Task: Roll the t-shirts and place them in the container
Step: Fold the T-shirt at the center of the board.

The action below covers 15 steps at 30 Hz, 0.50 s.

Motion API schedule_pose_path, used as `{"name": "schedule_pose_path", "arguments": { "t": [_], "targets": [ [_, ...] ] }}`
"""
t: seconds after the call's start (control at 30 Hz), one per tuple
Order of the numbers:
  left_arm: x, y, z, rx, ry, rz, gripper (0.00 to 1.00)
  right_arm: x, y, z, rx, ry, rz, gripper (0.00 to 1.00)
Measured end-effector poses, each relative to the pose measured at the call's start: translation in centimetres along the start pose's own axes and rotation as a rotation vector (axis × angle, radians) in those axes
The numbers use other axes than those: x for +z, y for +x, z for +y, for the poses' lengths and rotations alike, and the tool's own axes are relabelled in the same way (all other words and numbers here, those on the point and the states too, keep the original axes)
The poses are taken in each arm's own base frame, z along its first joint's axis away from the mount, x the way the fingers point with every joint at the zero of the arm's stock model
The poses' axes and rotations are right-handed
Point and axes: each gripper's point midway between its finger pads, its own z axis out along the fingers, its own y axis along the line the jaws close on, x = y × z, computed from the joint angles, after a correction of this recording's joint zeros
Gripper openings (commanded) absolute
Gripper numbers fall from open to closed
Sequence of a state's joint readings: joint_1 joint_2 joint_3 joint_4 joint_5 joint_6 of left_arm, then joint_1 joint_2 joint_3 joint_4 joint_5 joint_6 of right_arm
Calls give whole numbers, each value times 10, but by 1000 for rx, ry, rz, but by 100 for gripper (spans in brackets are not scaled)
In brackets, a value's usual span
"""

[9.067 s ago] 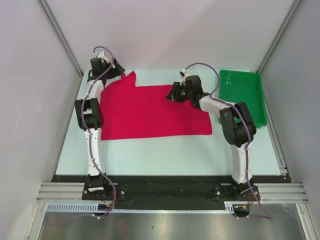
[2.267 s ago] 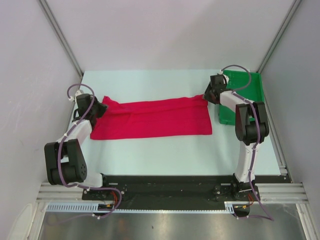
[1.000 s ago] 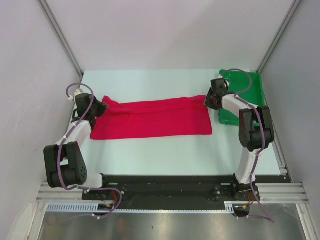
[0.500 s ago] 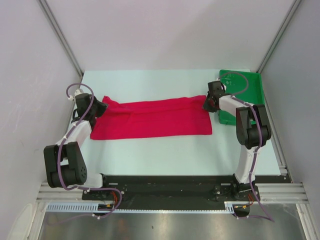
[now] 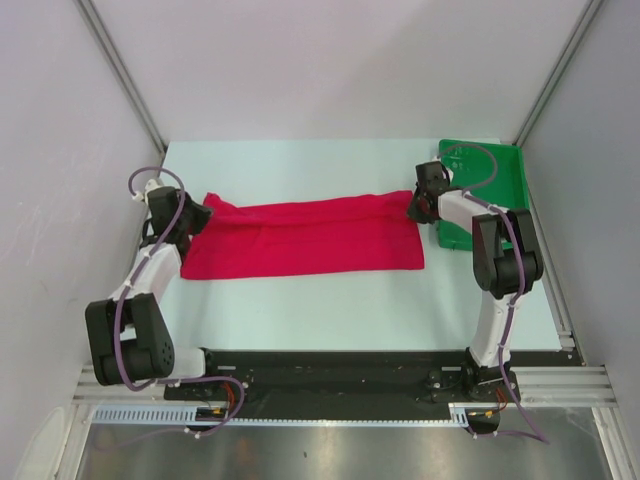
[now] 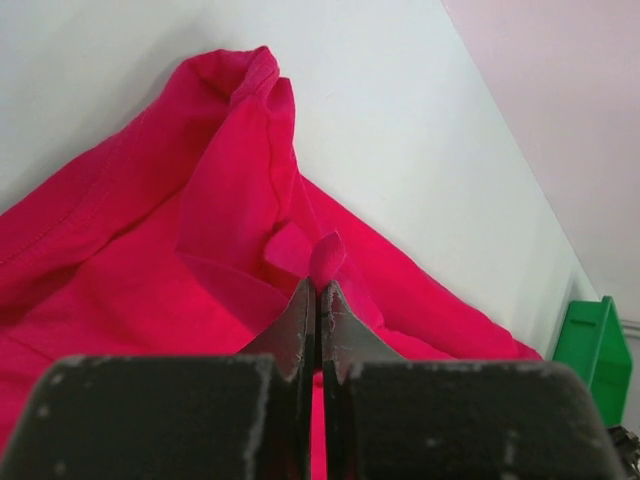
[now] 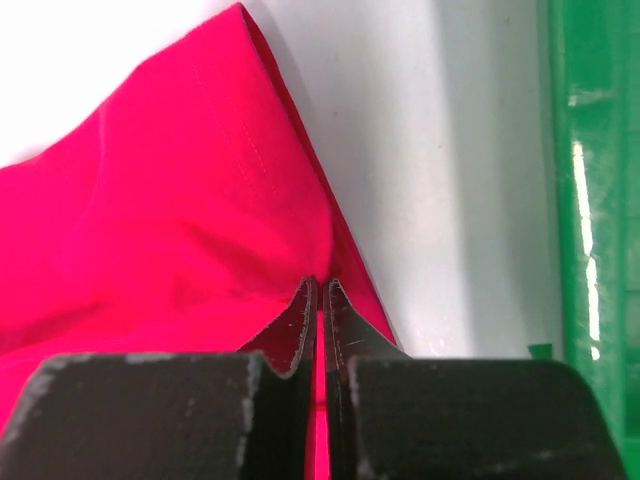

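Note:
The crimson t-shirt (image 5: 300, 238) lies folded into a wide band across the middle of the table. My left gripper (image 5: 196, 214) is at its left end, shut on a pinch of red cloth (image 6: 326, 258) that sticks up between the fingertips. My right gripper (image 5: 413, 205) is at the shirt's far right corner, shut on the red fabric (image 7: 200, 200) at its edge. The left end of the shirt is bunched into raised folds (image 6: 240, 90).
A green tray (image 5: 495, 190) stands at the back right, right beside my right gripper; its wall (image 7: 590, 200) fills the right side of the right wrist view. Grey walls close in the table on the left, right and back.
My right gripper has closed on the shirt's far right corner. The left arm's elbow has shifted a little; its gripper has closed on the cloth.

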<state>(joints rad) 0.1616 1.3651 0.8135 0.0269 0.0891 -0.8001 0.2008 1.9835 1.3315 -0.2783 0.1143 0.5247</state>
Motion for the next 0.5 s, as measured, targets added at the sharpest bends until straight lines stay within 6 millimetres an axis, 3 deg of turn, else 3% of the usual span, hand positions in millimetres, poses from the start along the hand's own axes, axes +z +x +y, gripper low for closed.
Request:
{"name": "schedule_pose_path", "arguments": {
  "t": [0.5],
  "targets": [
    [-14,-13,24,-17,-102,-38,0,-22,-12,-6,-23,29,-30,0]
  ]
}}
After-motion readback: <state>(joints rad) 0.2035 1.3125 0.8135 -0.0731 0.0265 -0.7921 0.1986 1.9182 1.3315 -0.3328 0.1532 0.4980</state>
